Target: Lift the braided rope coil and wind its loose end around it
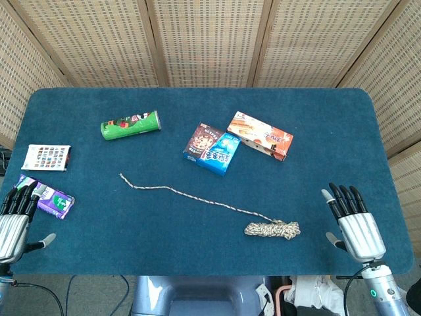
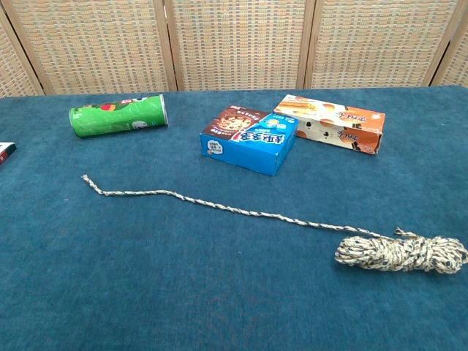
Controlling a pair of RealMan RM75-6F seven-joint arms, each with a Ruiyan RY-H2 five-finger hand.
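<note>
The braided rope coil (image 1: 272,229) lies flat on the blue worktop (image 1: 197,257) close to its front edge and right of the middle, a short bundle of pale speckled cord. Its loose end (image 1: 177,191) runs out from the coil's left side and trails in a long, slightly wavy line toward the left and back of the worktop, its tip ending well short of the left edge; nothing touches either part. The right hand (image 1: 354,220) hovers or rests at the front right corner, palm down with its dark fingers extended and slightly apart, holding nothing, well apart from the coil. The left hand (image 1: 14,220) is at the front left corner, partly cut off by the picture edge, its fingers also stretched out forward and its thumb out to the side, with nothing in its grasp; its fingertips appear in the picture right by a purple packet (image 1: 46,196) near the left edge, and whether they touch it cannot be told. Behind that packet lies a small white card with coloured squares (image 1: 47,157). Toward the back left a green cylindrical can (image 1: 130,124) lies on its side. Near the back centre a blue and brown snack box (image 1: 211,149) lies flat, with an orange and white box (image 1: 260,135) just beside it on the right, their corners touching or nearly so. Only the head view shows the hands.
</note>
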